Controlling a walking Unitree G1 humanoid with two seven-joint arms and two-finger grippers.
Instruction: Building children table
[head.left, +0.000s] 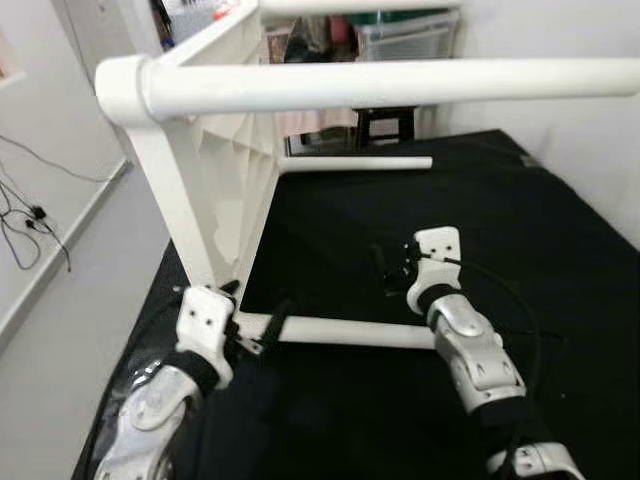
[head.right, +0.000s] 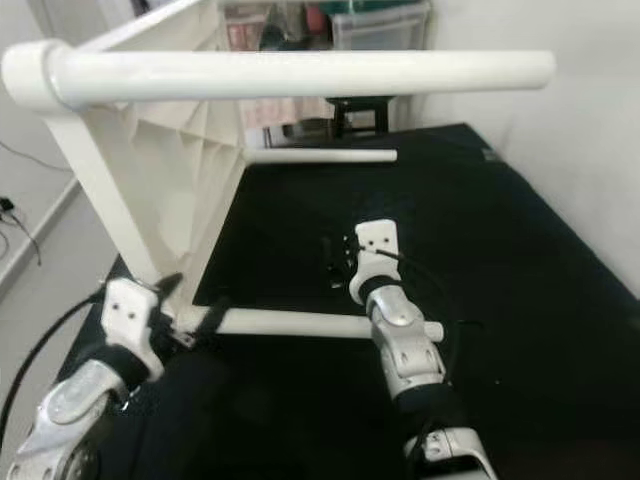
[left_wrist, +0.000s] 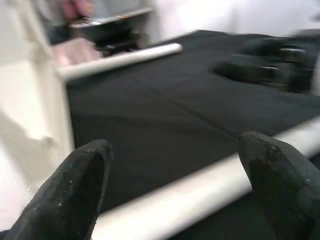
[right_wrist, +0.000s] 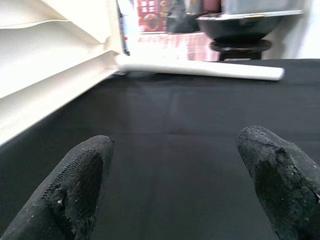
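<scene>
1. Both silver arms rise from the near edge of the head view. The left gripper (head.left: 262, 333) sits at the near end of a smooth white round table leg (head.left: 350, 333) lying flat on a black cloth (head.left: 450, 210); its fingers straddle that end, though whether they clamp it cannot be told from here. The right gripper (head.left: 392, 268) hovers just beyond the same leg, above bare cloth.
2. Beside the left gripper stands the white plastic tabletop (head.left: 215, 180), tipped on edge, its ribbed underside facing sideways. An upper leg (head.left: 400, 85) juts from its top corner, crossing above both grippers. A far leg (head.left: 355, 163) sticks out low, well beyond them.
3. At the cloth's far end stand a dark stool (head.left: 385, 122) and a clear storage box (head.left: 405, 38), contents unclear. Cables (head.left: 25, 225) trail by the wall, left of the left arm.
4. Left wrist view: two matte black fingers (left_wrist: 75, 190) spread wide, the leg passing between them, untouched.
5. Right wrist view: textured fingers (right_wrist: 77, 190) wide apart, holding nothing.
</scene>
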